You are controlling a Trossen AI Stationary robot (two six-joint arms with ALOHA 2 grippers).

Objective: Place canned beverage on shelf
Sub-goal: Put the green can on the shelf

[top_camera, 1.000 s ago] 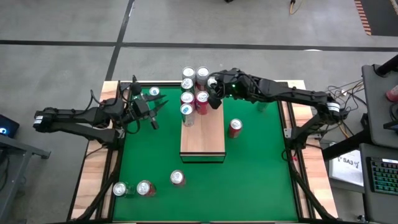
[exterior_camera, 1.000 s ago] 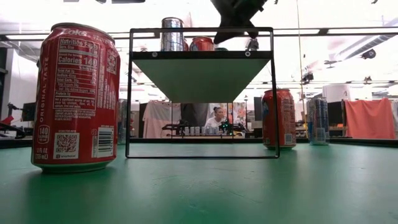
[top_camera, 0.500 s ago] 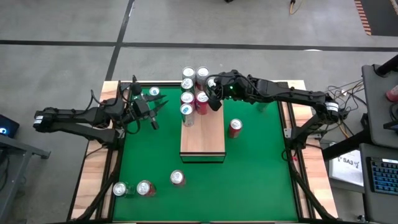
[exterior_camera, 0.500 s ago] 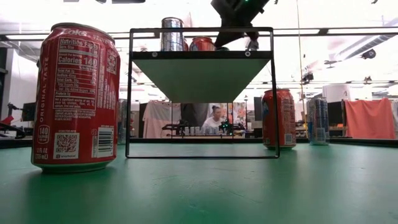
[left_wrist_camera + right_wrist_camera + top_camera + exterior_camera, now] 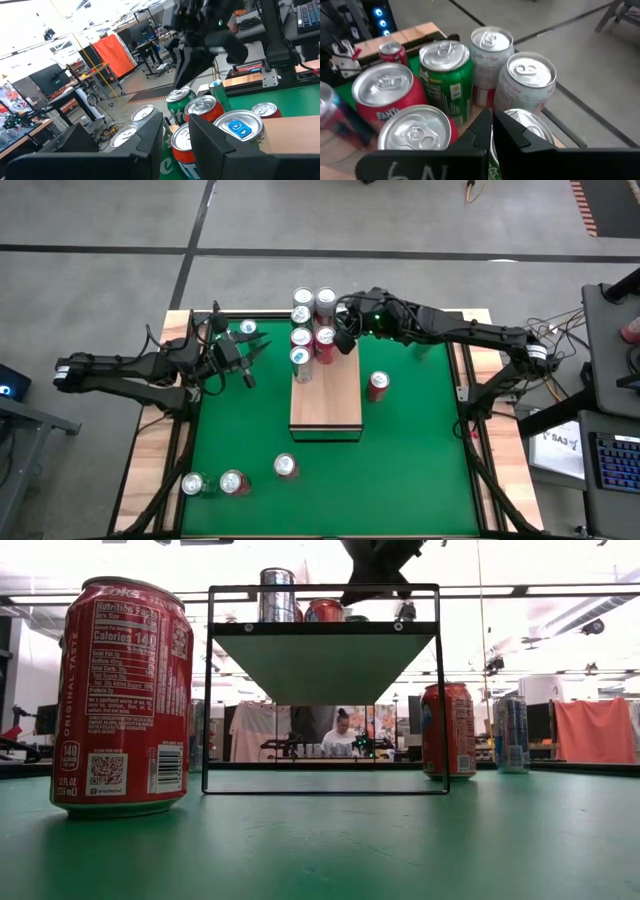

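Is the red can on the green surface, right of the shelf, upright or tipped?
Upright: the red can shows its round top from above and stands vertically in the low view.

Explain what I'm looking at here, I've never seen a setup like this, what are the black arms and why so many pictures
These are two robot arms at a green table, each ending in a two-finger gripper. One picture looks straight down, one looks level across the tabletop, and two come from cameras on the arms' wrists. In the middle stands a wooden shelf on a dark frame, with drink cans at its far end. More cans stand on the table, including a red can beside the shelf. The right gripper is above the shelf's far end beside those cans, shut and holding nothing. The left gripper waits to the shelf's left, empty.
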